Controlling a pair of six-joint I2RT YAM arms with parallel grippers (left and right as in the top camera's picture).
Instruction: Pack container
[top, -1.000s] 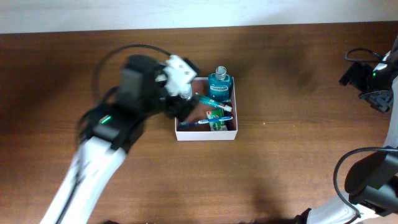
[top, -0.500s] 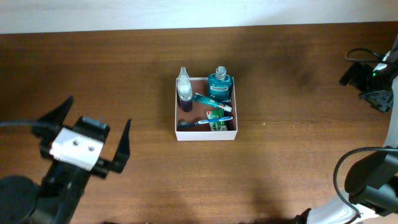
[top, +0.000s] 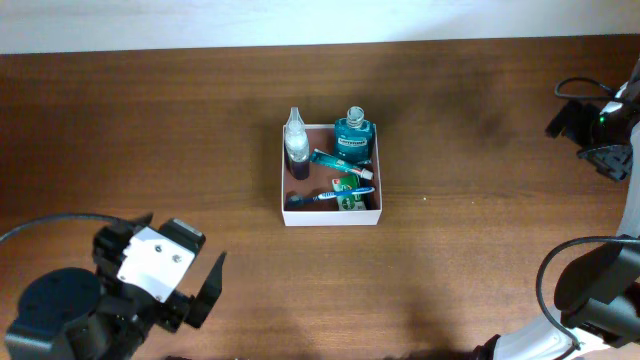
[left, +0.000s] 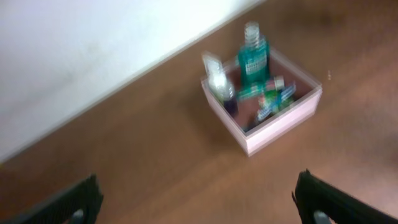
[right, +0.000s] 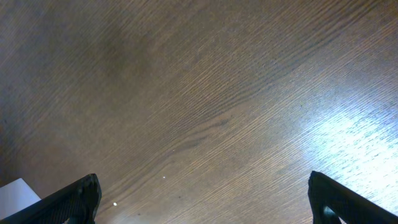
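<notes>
The container (top: 332, 217) is a square white-walled box at the table's middle. In it stand a small clear bottle (top: 294, 143) at the back left and a teal mouthwash bottle (top: 353, 135) at the back right. A toothbrush, a teal tube and a small green pack lie in it. The left wrist view shows the container (left: 280, 124) blurred, far ahead. My left gripper (top: 183, 238) is open and empty at the front left, well away from it; its fingers (left: 199, 196) are spread wide. My right gripper (top: 572, 140) is open and empty at the far right edge; its fingers (right: 205, 202) are over bare wood.
The brown wooden table (top: 480, 260) runs to a white wall at the back. Cables loop by the right arm (top: 585, 290) at the front right. A white corner (right: 15, 193) shows at the lower left of the right wrist view.
My left arm has pulled back from the container to the front left, open. The small clear bottle it was at now stands in the container. The right arm has not moved.
</notes>
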